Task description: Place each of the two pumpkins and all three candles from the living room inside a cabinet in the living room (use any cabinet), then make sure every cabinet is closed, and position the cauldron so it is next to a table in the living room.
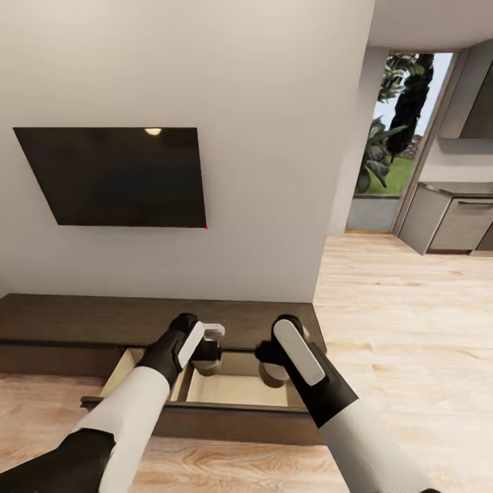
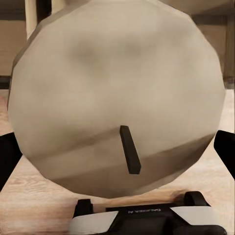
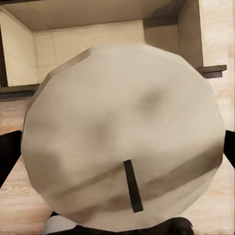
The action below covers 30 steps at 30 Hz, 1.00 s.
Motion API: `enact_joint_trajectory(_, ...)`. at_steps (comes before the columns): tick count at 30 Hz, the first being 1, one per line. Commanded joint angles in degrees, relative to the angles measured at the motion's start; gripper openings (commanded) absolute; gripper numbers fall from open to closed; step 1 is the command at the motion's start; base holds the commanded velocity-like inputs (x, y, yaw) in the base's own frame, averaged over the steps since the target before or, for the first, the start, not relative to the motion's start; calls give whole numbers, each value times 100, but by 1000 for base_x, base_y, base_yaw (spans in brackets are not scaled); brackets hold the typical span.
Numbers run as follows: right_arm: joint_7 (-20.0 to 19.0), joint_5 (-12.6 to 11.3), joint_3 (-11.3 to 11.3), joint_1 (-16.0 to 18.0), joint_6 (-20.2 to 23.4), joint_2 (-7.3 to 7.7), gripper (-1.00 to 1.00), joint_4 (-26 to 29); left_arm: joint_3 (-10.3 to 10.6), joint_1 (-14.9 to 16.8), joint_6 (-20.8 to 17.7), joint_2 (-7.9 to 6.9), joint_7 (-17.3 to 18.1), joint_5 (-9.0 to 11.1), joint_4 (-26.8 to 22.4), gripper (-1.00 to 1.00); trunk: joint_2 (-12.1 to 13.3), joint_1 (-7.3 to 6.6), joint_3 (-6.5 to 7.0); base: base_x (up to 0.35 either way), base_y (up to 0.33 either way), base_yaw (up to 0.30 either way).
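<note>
A candle (image 2: pixel 112 93) in each gripper (image 1: pixel 205 356), above the open cabinet (image 1: pixel 239 390) drawer

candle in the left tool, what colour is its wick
Dark, near black, against the pale grey-beige candle; the left wrist view shows it best.

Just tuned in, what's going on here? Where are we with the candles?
The robot stands in front of the long dark cabinet under the wall TV, with one drawer pulled open. Each arm carries a candle: the left gripper is closed on one candle, and the right gripper on another candle. Both hands hang over the open drawer, so the candles look ready to go in. No candle can be seen lying in the drawer.
</note>
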<state>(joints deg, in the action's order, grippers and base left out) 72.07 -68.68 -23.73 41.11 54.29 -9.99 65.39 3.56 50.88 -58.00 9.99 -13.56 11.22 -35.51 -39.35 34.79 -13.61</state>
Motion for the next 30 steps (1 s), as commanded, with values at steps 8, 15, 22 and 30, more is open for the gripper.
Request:
enact_joint_trajectory(8,-11,-13,0,-6,-23,0,-100,-77,22,-33,74,0,27,-7,60,-100,-1,0,1,0,0,0)
enact_joint_trajectory(15,-17,-20,-12,-6,-30,0,-100,-79,22,-34,78,0,28,-2,62,-100,-1,0,1,24,12,0)
enact_joint_trajectory(22,-24,-10,-45,-6,-66,0,-100,-79,22,-34,70,0,29,2,62,-100,-1,0,1,241,75,0)
enact_joint_trajectory(30,-68,35,-68,-6,-177,0,-100,-79,29,-39,70,0,29,3,62,-100,-1,0,1,134,4,0)
